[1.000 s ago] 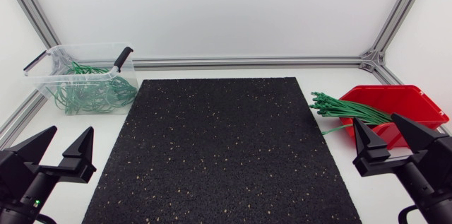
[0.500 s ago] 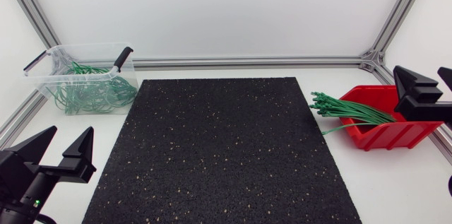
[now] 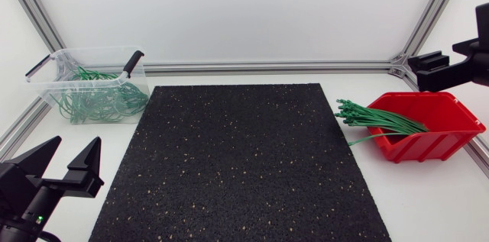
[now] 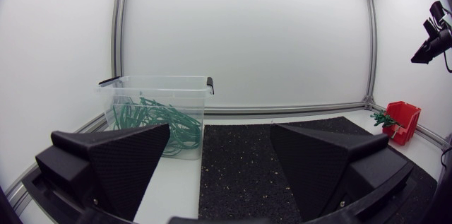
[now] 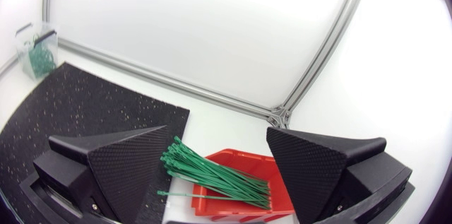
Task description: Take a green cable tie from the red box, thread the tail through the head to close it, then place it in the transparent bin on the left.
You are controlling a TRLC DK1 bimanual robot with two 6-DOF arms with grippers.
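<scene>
The right arm has lifted from beside the red box to the far right edge of the head view; the left arm has not moved.

Head view: the right gripper (image 3: 457,63) hangs behind and above the red box (image 3: 428,147), though its fingers are hard to read here. A bundle of green cable ties (image 3: 376,119) pokes out of the box toward the black mat (image 3: 244,158). The left gripper (image 3: 65,167) sits at the near left, fingers spread and empty. The transparent bin (image 3: 85,51) at the far left holds looped ties (image 3: 99,101).

Left wrist view: the left gripper (image 4: 219,171) is wide apart, with the bin (image 4: 141,88) ahead of it.

Right wrist view: the right gripper (image 5: 222,174) has its fingers well apart, holding nothing, and the red box (image 5: 236,155) and straight ties (image 5: 208,171) lie below, between them.
</scene>
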